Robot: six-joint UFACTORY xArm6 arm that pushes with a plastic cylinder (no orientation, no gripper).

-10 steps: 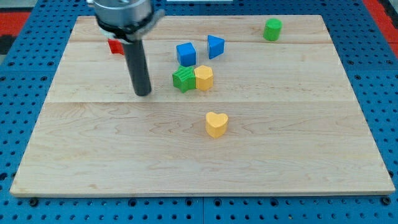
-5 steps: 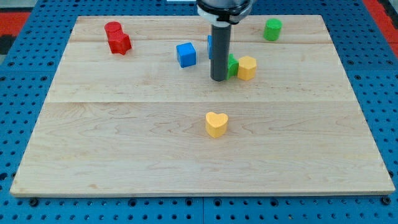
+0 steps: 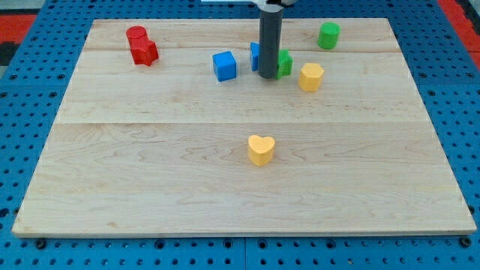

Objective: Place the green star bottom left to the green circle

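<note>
The green star lies near the view's top centre, partly hidden behind my rod. The green circle stands at the view's top right, up and to the right of the star, apart from it. My tip rests on the board touching the star's left side. A blue block is mostly hidden behind the rod on its left.
A yellow hexagon lies just to the lower right of the star. A blue cube lies left of the rod. A red cylinder and a red star stand at the top left. A yellow heart lies at the centre. The wooden board sits on a blue pegboard.
My rod swept from the left to the centre, then toward the view's top. The green star went right and toward the top with it. The yellow hexagon moved right and now sits apart from the star.
</note>
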